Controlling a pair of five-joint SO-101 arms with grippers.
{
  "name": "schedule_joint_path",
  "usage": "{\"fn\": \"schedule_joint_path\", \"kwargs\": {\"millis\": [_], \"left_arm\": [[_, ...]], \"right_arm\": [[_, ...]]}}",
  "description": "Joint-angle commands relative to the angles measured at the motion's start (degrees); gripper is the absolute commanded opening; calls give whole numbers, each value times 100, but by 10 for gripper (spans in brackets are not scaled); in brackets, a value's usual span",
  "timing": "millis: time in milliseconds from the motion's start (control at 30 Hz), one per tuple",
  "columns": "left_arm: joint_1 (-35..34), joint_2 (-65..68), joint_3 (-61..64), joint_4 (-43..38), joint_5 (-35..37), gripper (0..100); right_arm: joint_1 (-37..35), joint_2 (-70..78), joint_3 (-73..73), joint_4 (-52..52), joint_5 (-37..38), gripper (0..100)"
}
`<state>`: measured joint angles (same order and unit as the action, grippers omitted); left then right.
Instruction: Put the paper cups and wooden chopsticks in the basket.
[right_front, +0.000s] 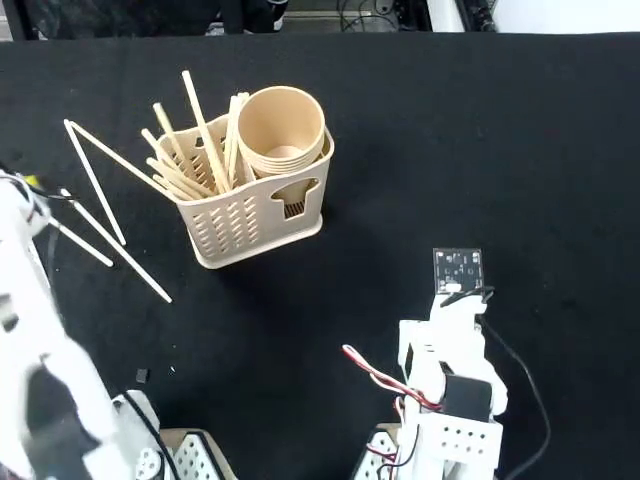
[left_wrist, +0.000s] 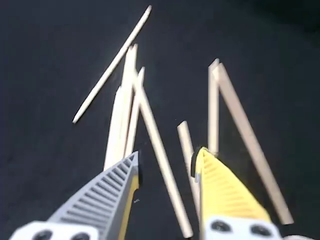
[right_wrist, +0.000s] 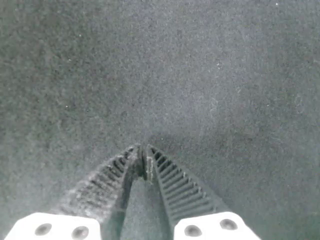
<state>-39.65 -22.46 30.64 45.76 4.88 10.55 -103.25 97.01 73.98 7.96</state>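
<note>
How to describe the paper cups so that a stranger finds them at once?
On the black table stands a cream slotted basket. The paper cups sit nested in one end of it; they are round and hollow, unlike the thin chopsticks leaning beside them.

Black cloth-covered surface (right_front: 500, 150) spreading across most of the high view, matte and felt-like, flecked with fine pale lint up close, narrow strip of room along its far edge, tangled dark cables (right_front: 365, 12) there, white panel (right_front: 560, 14) at the upper right corner
</note>
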Motion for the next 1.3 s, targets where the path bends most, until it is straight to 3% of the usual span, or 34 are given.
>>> {"fn": "schedule_joint_path", "kwargs": {"millis": [0,267,500,600,700,1133,1267], "left_arm": [[-444,2110,-1446,220,-325,192],[-699,5275,-4391,1319,-1380,189],[-857,7473,-6695,2040,-1635,187],[-936,8193,-7591,2453,-1749,128],[-963,8721,-8418,3007,-1776,21],[-804,9890,-11758,5538,-1749,29],[-796,9837,-11952,5521,-1600,29]], "right_arm": [[-62,-382,-48,18,-9,13],[-62,-382,-48,18,-9,13],[-62,-382,-48,18,-9,13],[-62,-382,-48,18,-9,13],[-62,-382,-48,18,-9,13],[-62,-382,-48,18,-9,13],[-62,-382,-48,18,-9,13]]}}
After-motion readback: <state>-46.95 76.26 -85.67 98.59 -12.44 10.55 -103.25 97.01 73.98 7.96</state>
